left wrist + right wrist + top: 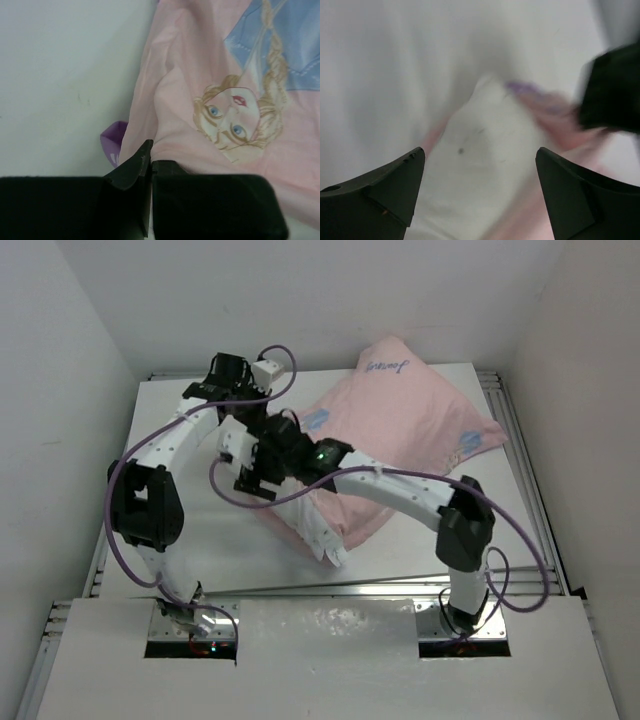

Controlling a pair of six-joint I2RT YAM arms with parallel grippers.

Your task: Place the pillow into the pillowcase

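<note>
- Pinching the pink edge of the pillowcase, the left pincer has its jaws pressed together, and a crease in the cloth runs straight to its tips.
- A printed princess face lies ahead and to the right of those tips, with bare table to their left.
- The right pincer hangs spread wide, holding nothing.
- Directly beneath its gap a white corner of the pillow pokes from the pink cloth.
</note>
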